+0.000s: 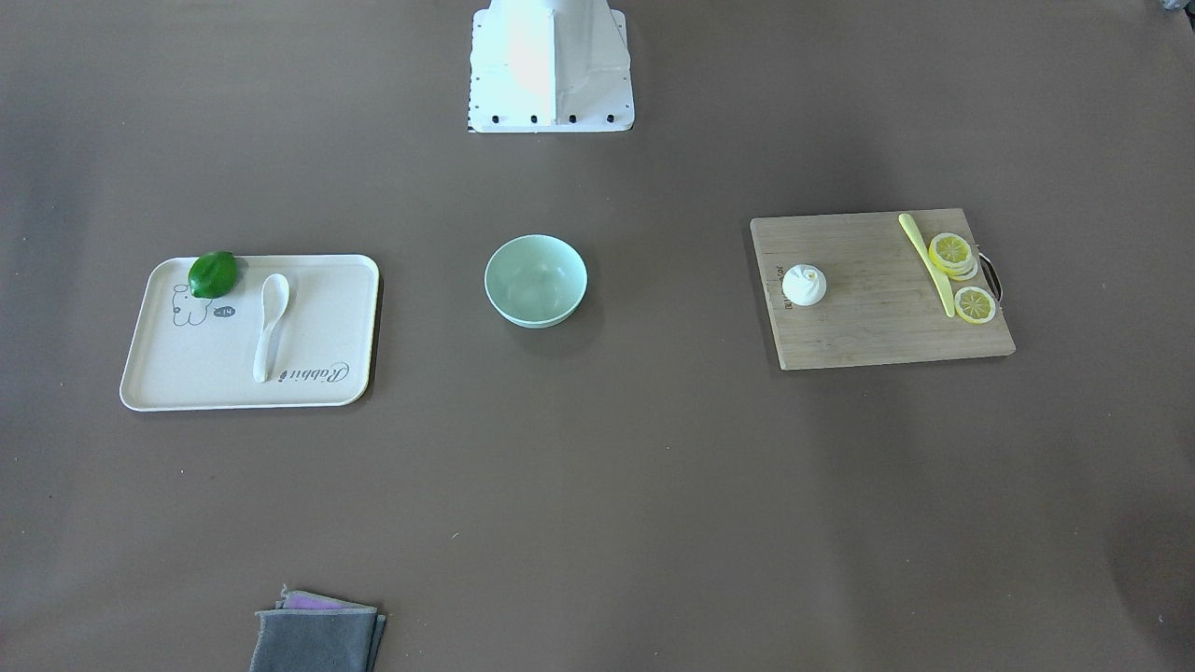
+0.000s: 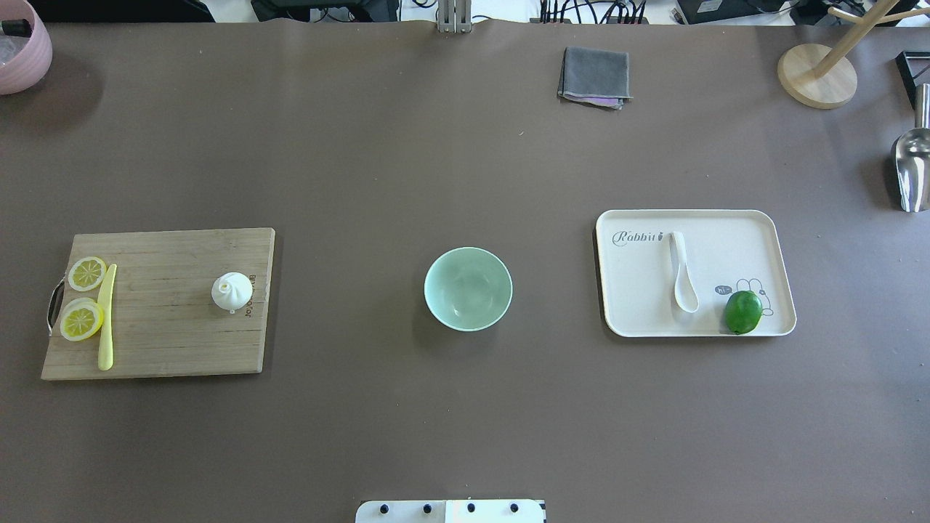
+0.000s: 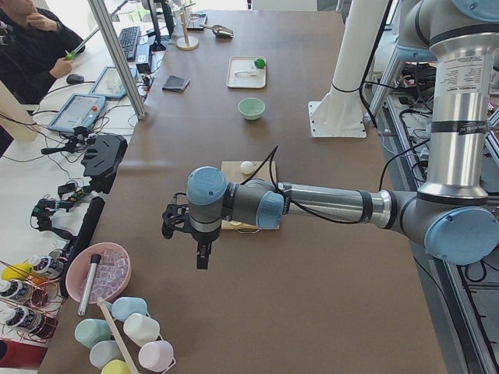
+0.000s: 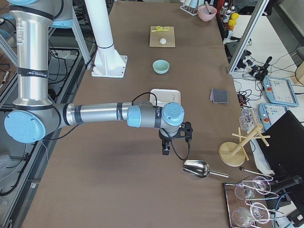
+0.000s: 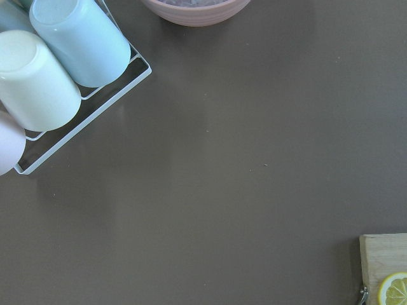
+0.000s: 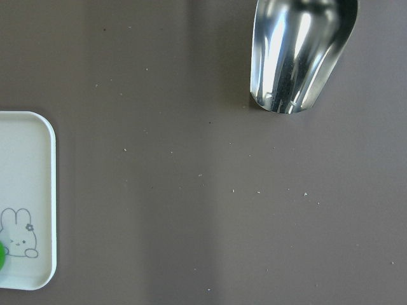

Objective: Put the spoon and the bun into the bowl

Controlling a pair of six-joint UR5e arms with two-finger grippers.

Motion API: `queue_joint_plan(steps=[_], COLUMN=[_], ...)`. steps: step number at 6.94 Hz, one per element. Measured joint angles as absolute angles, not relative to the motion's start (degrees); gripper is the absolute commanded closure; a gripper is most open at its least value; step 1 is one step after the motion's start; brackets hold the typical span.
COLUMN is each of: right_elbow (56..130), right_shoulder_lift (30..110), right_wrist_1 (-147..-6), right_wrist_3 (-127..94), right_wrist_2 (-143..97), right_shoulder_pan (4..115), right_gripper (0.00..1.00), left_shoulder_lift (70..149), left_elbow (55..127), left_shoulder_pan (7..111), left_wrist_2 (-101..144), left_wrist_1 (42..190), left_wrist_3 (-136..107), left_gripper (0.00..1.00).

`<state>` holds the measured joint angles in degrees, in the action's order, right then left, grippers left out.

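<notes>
Both grippers' openness cannot be told. The glossy white spoon (image 2: 683,280) is being borne by a tray (image 2: 755,225) beyond the right gripper (image 4: 165,150), the pleated bun (image 2: 232,292) seemingly beyond the left gripper (image 3: 201,255), the mint bowl (image 2: 468,288) between.

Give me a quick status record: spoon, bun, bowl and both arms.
bowl: table centre, upright, empty
spoon: lying on the tray, scoop toward the robot, beside the lime
bun: on the cutting board, apart from the lemon slices
left arm: out past the board's end
right arm: out past the tray's end
jaws: open or shut cannot be told
progress: nothing in bowl yet
</notes>
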<state>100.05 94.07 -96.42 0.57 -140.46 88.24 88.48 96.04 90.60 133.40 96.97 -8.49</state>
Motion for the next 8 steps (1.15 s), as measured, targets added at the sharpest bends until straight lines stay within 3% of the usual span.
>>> queue_joint_plan(steps=[8], right_elbow=[101.25], right_shoulder_lift=[94.40], right_wrist_1=[-96.39], right_wrist_3=[-0.32], right_wrist_2=[-140.97], right_shoulder_pan=[88.24], right_gripper=[0.00], left_shoulder_lift=[88.20], left_elbow=[96.62], left_shoulder_pan=[90.38], left_wrist_2=[133.41], left_wrist_1=[97.14], left_wrist_3=[-8.98], left_gripper=[0.02])
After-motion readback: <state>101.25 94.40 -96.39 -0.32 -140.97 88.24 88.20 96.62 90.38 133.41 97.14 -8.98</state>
